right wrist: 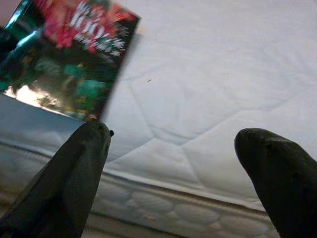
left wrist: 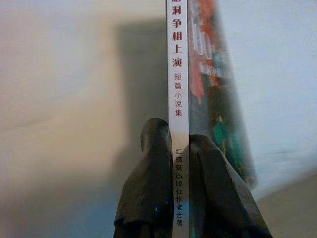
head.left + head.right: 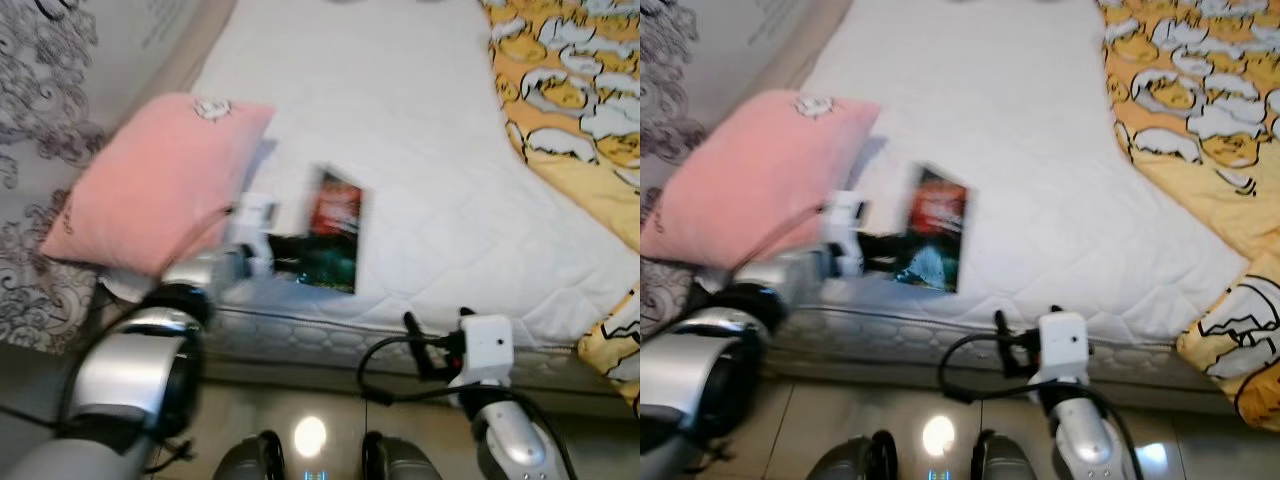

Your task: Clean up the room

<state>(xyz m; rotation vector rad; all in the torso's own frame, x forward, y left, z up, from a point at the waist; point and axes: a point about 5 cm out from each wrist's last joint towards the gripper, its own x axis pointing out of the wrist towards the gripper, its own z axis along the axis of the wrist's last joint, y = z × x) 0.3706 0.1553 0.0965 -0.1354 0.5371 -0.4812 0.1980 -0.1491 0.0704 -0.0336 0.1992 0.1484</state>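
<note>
A book (image 3: 330,243) is held over the near edge of the mattress (image 3: 420,150), just beside the pink pillow (image 3: 150,185) that lies at the mattress's left corner. The left gripper (image 2: 179,163) is clamped on the book: in the left wrist view its two black fingers (image 2: 148,183) are pressed flat against either side of the spine end, with the white spine lettering standing between them. The book is seen on edge there, and its red and green cover is turned toward the mattress side away from the pillow.

The right gripper (image 1: 173,168) is poised low in front of the mattress edge, its fingers spread wide apart with nothing between them.

The book is judged to be a thin paperback: light, fairly stiff along the spine but liable to flop and fan open toward the free edge. The cover looks glossy, so some slipping may be expected under a light pinch. The spine is judged the best place to be gripped, as is done here, since the pages are kept closed there. A yellow patterned quilt (image 3: 570,90) is spread across the far right of the mattress, well apart from the book.
</note>
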